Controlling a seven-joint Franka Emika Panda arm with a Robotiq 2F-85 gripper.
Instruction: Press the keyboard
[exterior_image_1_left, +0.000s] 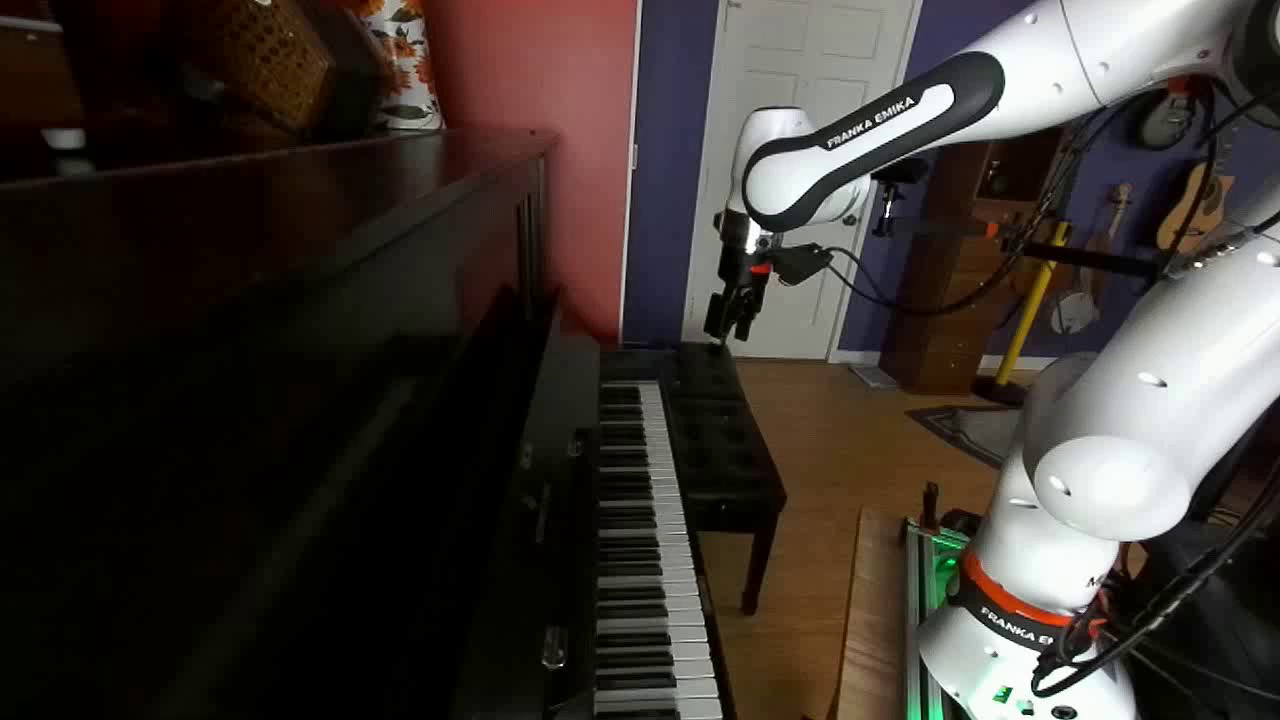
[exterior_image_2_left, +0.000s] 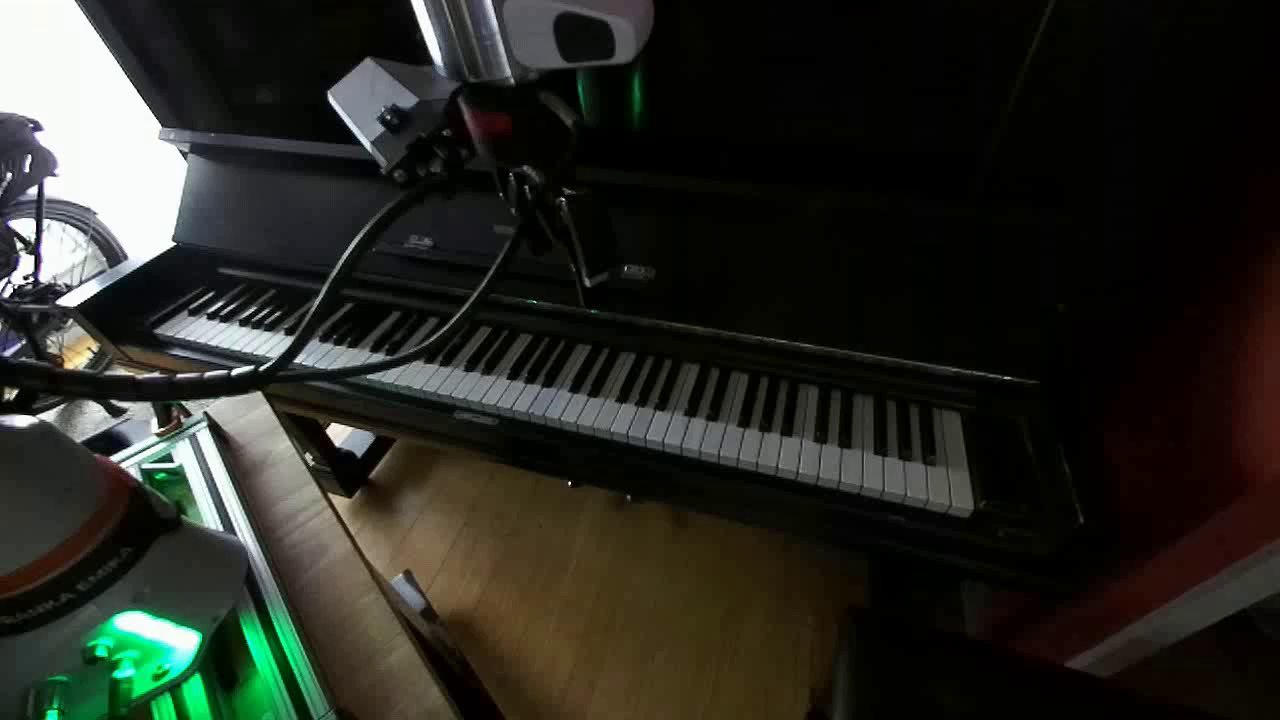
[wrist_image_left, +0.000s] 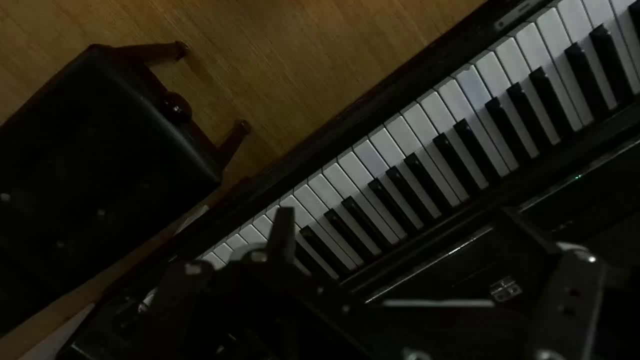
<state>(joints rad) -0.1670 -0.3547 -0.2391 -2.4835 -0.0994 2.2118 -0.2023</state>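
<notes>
Along the front edge of the upright piano (exterior_image_1_left: 330, 400), one keyboard (exterior_image_2_left: 560, 400) is lying; gripper (exterior_image_1_left: 730, 322) is hanging higher, apart, fingers (wrist_image_left: 284, 230) spread; pressing is likely needing joined tips, eased onto the outer edge of one white key (wrist_image_left: 404, 134).

In the wrist view, the gripper (wrist_image_left: 396, 211) covers some of the keyboard (wrist_image_left: 387, 143), which runs past the right edge. In an exterior view, a cable (exterior_image_2_left: 250, 382) hides part of it, and the shadowed thing cut off below is probably the bench (exterior_image_2_left: 930, 660).
</notes>
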